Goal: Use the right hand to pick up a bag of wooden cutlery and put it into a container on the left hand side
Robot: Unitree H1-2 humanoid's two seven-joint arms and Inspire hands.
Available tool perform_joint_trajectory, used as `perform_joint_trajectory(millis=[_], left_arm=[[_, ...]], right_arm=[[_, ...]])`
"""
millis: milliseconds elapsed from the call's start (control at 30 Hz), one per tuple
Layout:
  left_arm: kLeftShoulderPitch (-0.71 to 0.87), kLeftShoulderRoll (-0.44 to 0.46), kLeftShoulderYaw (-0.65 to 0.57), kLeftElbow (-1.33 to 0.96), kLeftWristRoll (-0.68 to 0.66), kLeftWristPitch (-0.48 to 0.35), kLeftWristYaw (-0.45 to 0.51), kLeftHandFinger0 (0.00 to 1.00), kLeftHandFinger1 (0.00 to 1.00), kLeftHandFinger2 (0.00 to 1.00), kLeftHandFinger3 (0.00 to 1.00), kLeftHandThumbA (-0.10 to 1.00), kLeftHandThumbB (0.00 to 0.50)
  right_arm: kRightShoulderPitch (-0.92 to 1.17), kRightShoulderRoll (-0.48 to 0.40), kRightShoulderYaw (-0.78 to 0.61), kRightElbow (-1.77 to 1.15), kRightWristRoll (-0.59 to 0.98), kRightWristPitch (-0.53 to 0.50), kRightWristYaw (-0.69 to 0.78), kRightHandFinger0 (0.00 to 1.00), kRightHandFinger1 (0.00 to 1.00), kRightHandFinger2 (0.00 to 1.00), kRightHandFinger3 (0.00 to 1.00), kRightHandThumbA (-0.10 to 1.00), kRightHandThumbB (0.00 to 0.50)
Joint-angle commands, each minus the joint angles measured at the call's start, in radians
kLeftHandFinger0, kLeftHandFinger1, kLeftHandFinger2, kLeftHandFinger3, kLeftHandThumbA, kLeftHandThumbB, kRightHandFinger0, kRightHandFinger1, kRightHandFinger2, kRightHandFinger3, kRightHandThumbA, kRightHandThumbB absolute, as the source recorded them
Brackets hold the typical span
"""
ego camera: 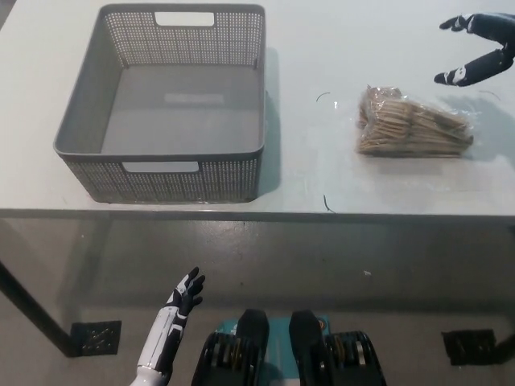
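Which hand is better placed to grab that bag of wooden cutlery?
The right. The black right hand hovers open above the table, just beyond the bag of wooden cutlery. The white left hand hangs below the table edge, on the gray basket's side, far from the bag.
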Motion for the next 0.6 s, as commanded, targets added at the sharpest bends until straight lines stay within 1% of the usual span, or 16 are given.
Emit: perform_joint_trajectory(millis=[0,233,333,433,533,567], left_arm=[[-0.008,0.004,-0.003,-0.017,0.001,-0.038,-0.009,1.00,1.00,1.00,1.00,1.00,0.377],[-0.010,0.013,-0.007,-0.017,0.018,-0.038,-0.009,1.00,1.00,1.00,1.00,1.00,0.373],[-0.015,0.012,-0.006,-0.010,0.011,-0.038,-0.011,1.00,1.00,1.00,1.00,1.00,0.388],[-0.014,0.012,-0.007,-0.009,0.008,-0.038,-0.014,1.00,1.00,1.00,1.00,1.00,0.390],[-0.011,0.010,-0.009,-0.009,0.010,-0.038,-0.012,1.00,1.00,1.00,1.00,1.00,0.381],[-0.011,0.011,-0.009,-0.010,0.008,-0.038,-0.014,1.00,1.00,1.00,1.00,1.00,0.371]], right_arm=[[-0.078,-0.016,0.007,0.025,-0.022,-0.049,0.039,1.00,1.00,1.00,1.00,0.71,0.500],[-0.071,-0.006,0.009,0.062,-0.011,-0.073,0.046,1.00,1.00,1.00,1.00,0.70,0.500],[-0.077,0.000,0.011,0.086,-0.016,-0.083,0.041,1.00,1.00,1.00,1.00,0.68,0.500],[-0.087,0.011,0.026,0.115,-0.035,-0.093,0.032,1.00,1.00,1.00,1.00,0.68,0.500],[-0.092,0.020,0.042,0.135,-0.053,-0.093,0.032,1.00,1.00,1.00,1.00,0.68,0.500],[-0.094,0.025,0.043,0.147,-0.053,-0.095,0.029,1.00,1.00,1.00,1.00,0.67,0.500]])
